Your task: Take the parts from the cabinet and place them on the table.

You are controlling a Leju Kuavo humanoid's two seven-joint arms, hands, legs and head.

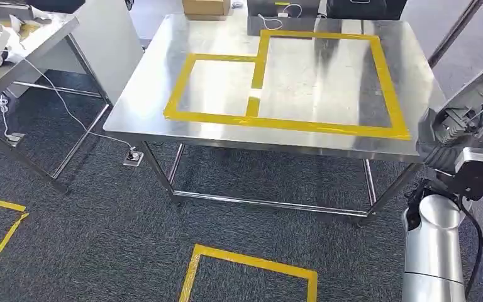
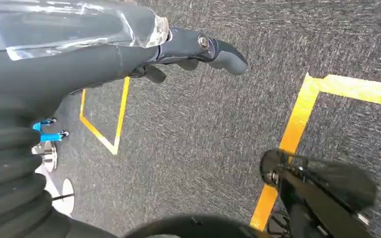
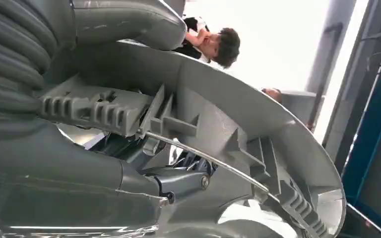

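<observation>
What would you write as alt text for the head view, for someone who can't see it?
The robot's right hand holds a grey plastic part at the right edge of a bare steel table marked with yellow tape rectangles. Dark carpet with more yellow tape lies below, and another table stands at left.

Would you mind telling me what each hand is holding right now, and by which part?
The right hand holds a grey ribbed plastic part, gripped on its inner ribbed side; the exact spot is hidden. The left hand holds nothing.
</observation>
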